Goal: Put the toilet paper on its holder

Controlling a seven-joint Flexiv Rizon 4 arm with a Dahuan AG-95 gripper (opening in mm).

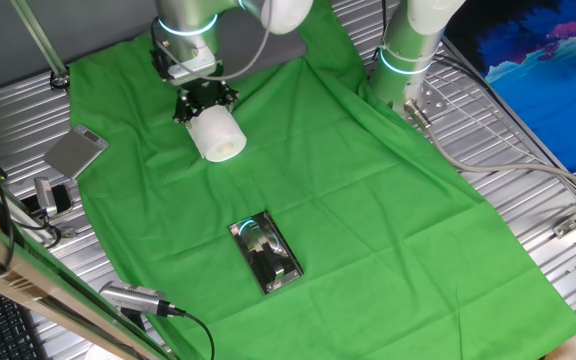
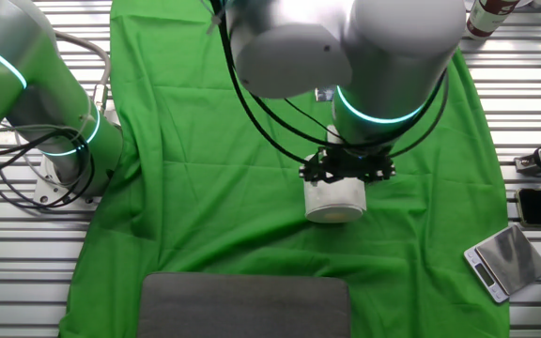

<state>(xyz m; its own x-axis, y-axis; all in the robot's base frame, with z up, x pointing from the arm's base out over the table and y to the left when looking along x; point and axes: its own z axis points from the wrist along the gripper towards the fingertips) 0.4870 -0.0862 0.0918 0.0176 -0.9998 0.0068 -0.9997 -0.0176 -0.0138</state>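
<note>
One fixed view: one toilet paper (image 1: pixel 218 136), one holder (image 1: pixel 266 255).

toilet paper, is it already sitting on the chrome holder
No: the toilet paper hangs in the gripper over the green cloth, well apart from the holder lying nearer the camera.

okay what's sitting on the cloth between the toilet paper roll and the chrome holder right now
Nothing. In one fixed view, only bare green cloth lies between the toilet paper, held in the end effector, and the holder. The other fixed view doesn't show the holder.
</note>
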